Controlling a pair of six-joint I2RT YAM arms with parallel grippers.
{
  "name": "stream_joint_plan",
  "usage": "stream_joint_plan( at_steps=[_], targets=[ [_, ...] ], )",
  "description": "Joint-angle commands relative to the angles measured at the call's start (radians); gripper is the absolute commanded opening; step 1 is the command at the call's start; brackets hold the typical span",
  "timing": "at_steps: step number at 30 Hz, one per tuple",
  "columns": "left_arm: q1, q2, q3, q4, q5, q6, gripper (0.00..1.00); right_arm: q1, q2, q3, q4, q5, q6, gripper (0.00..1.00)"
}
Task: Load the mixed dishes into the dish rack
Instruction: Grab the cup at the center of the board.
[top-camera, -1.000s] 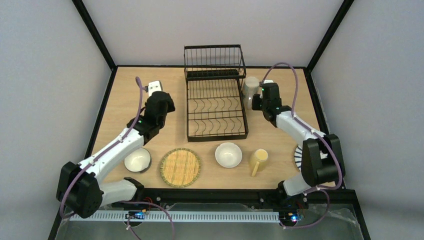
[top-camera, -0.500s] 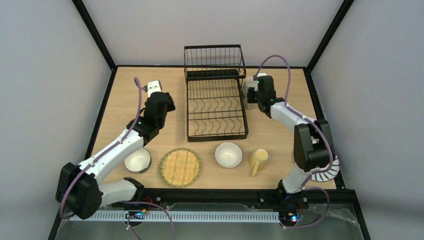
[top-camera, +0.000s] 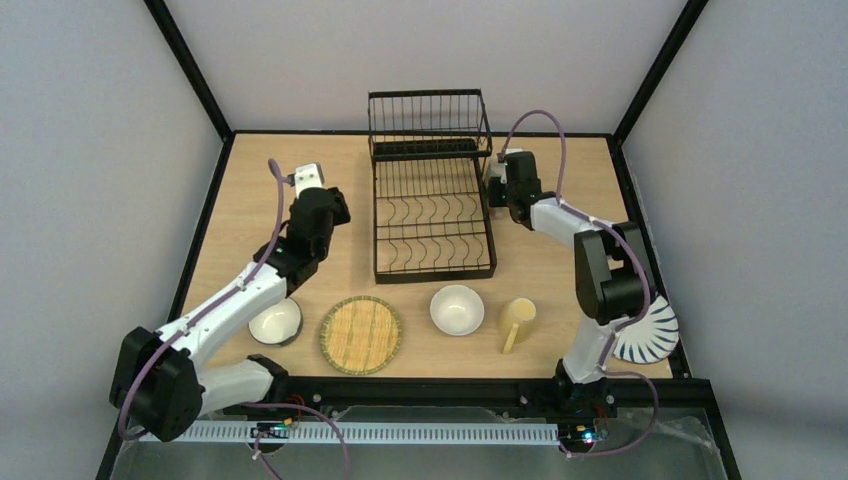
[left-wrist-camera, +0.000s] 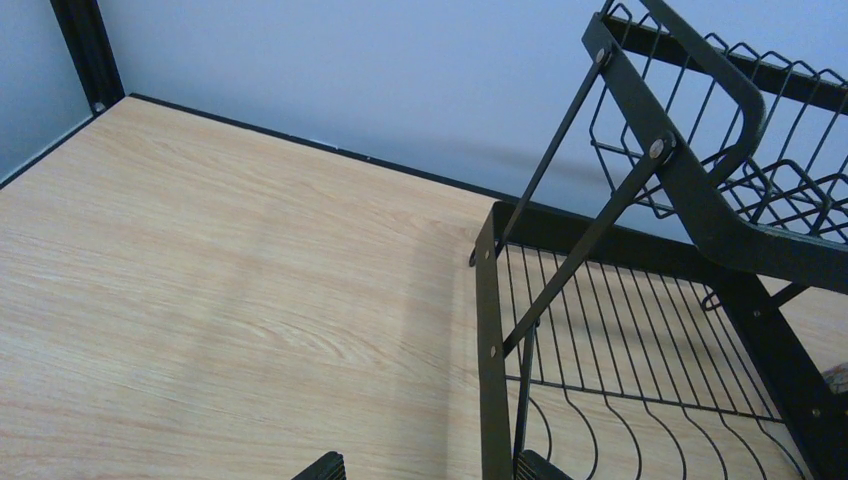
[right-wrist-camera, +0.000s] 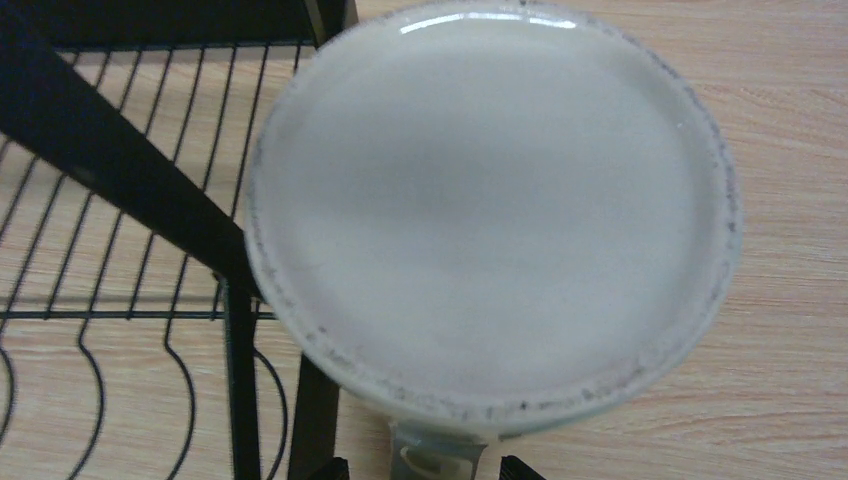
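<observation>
The black wire dish rack (top-camera: 430, 205) stands mid-table, with no dishes in it. My right gripper (top-camera: 496, 186) is at the rack's far right corner, over the upturned whitish mug, which it hides in the top view. In the right wrist view the whitish mug's base fills the frame just ahead of my open right gripper (right-wrist-camera: 428, 468), next to the rack's frame (right-wrist-camera: 100, 150). My left gripper (top-camera: 330, 200) is open and empty left of the rack (left-wrist-camera: 487, 330). A dark-outside bowl (top-camera: 275, 320), the bamboo plate (top-camera: 362, 333), a white bowl (top-camera: 457, 309) and the yellow mug (top-camera: 517, 318) lie along the front. The green plate is out of view.
The blue-striped plate (top-camera: 648, 332) lies at the front right corner, partly behind the right arm's lower link. Black frame posts and grey walls close in the table on three sides.
The right arm has swung left and back, bringing its gripper to the whitish mug at the rack's corner and uncovering the striped plate. The left arm has barely moved.
</observation>
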Motion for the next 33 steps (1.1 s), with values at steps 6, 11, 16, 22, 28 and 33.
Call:
stream_joint_plan(
  at_steps=[6, 11, 16, 22, 28, 33],
  targets=[
    [-0.004, -0.045, -0.028, 0.061, -0.022, 0.023, 0.99, 0.004, 0.089, 0.062, 0.011, 0.088, -0.021, 0.69],
    [-0.004, -0.063, -0.043, 0.065, -0.035, 0.028, 0.99, 0.004, 0.099, 0.071, 0.02, 0.128, -0.009, 0.31],
    [-0.004, -0.078, -0.052, 0.052, -0.046, 0.027, 0.99, 0.003, 0.092, 0.089, 0.01, 0.177, -0.008, 0.0],
    [-0.004, -0.071, -0.054, 0.042, -0.044, 0.004, 0.99, -0.037, 0.087, 0.118, -0.011, 0.221, 0.017, 0.0],
    [-0.004, -0.064, -0.054, 0.033, -0.047, 0.001, 0.99, -0.116, 0.085, 0.13, -0.018, 0.21, 0.047, 0.0],
    [-0.004, -0.05, -0.05, 0.023, -0.051, 0.006, 0.99, -0.172, 0.096, 0.141, -0.018, 0.196, 0.063, 0.0]
  ],
)
